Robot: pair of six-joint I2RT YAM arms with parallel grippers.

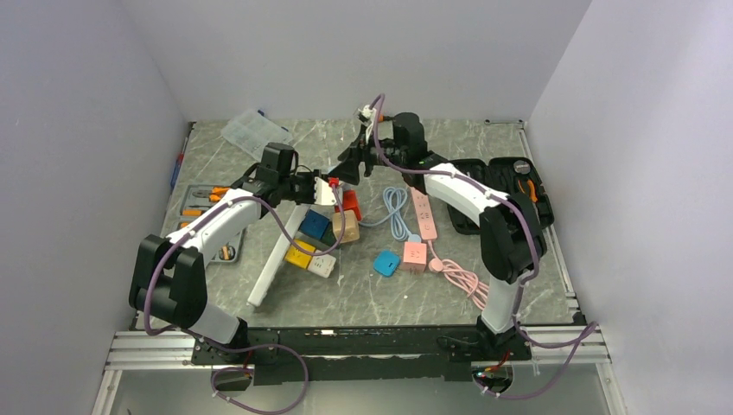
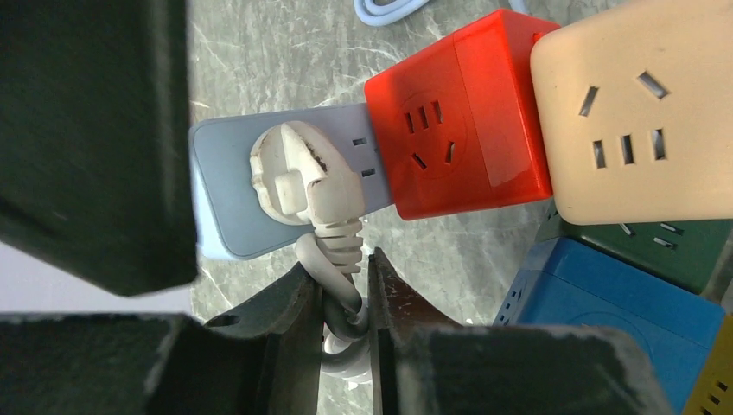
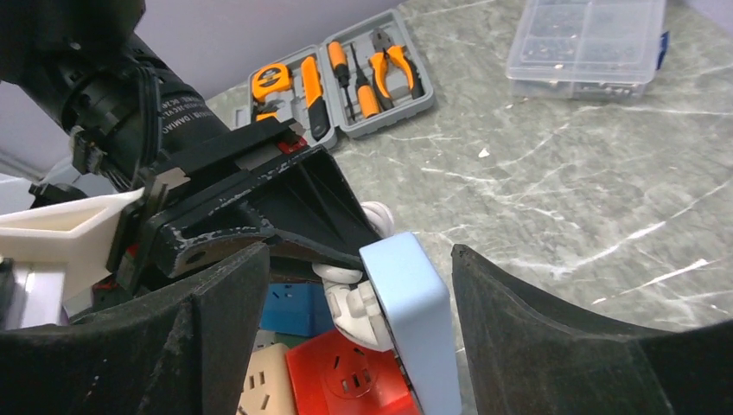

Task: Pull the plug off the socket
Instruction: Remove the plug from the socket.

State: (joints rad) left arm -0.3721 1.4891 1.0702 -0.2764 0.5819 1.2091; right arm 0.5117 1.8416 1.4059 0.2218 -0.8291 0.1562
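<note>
Left wrist: left pincer (image 2: 344, 292) clamps the cord (image 2: 333, 259) of the plug (image 2: 294, 177); right pincer (image 3: 356, 285) gapes around the socket (image 3: 406, 320); motor label (image 3: 177, 108) unreadable.

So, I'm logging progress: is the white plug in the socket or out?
In. The white plug sits flush against the grey socket strip, no prongs showing; the left pincer grips only its cord.

Left end effector (image 2: 346, 277) clamped on cord (image 2: 341, 303), right end effector (image 3: 354, 255) spread wide
</note>
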